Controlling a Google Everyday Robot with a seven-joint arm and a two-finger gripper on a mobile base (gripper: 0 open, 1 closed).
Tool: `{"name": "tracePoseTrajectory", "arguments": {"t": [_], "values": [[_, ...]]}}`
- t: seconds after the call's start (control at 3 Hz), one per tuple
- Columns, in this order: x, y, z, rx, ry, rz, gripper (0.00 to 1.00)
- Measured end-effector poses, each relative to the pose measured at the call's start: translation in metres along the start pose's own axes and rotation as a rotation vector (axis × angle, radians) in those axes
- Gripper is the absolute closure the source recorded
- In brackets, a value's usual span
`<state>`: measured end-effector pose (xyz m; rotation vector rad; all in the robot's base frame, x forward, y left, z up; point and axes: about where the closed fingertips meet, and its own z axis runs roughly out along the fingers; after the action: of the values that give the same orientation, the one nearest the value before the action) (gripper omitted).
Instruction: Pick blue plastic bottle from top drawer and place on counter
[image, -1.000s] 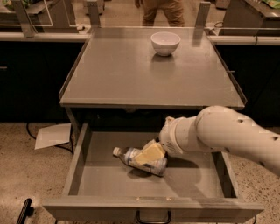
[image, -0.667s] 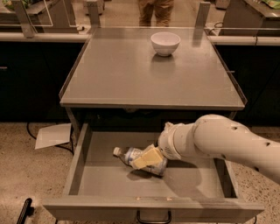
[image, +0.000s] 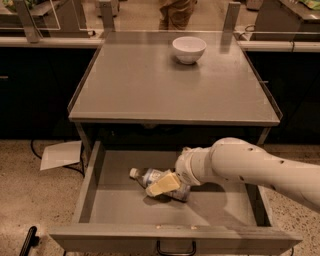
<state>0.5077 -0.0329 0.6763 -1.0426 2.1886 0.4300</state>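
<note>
A: While looking down into the pulled-out top drawer (image: 115, 200), can make out the end effector (image: 162, 185) low inside, at the tip of a thick white arm (image: 250, 165) reaching in from the right. Holding anything?

B: No. Lies across the middle of the blue plastic bottle (image: 149, 176), touching it from above, with a pale yellow tip over the label. Cannot tell how far open, but not clamped on the bottle.

A: And the bottle itself?

B: On its side near the middle of the drawer, with the white cap to the left and a little toward the back. Seems to rest on the drawer floor, with a dark shadow just under and in front.

A: Up on the counter (image: 150, 85)?

B: Carries a white bowl (image: 189, 49) near the back edge, right of centre, upright, well apart from the bottle below.

A: Anything around the drawer?

B: Dark loop handle (image: 176, 248) at the front edge, and a sheet of white paper (image: 61, 154) on the speckled floor to the left, just beside the drawer's side wall.
</note>
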Motion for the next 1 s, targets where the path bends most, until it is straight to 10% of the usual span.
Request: {"name": "tracePoseTrajectory", "arguments": {"t": [1.0], "values": [[0.033,0.002,0.040,-0.055,0.055,0.079,0.00]]}}
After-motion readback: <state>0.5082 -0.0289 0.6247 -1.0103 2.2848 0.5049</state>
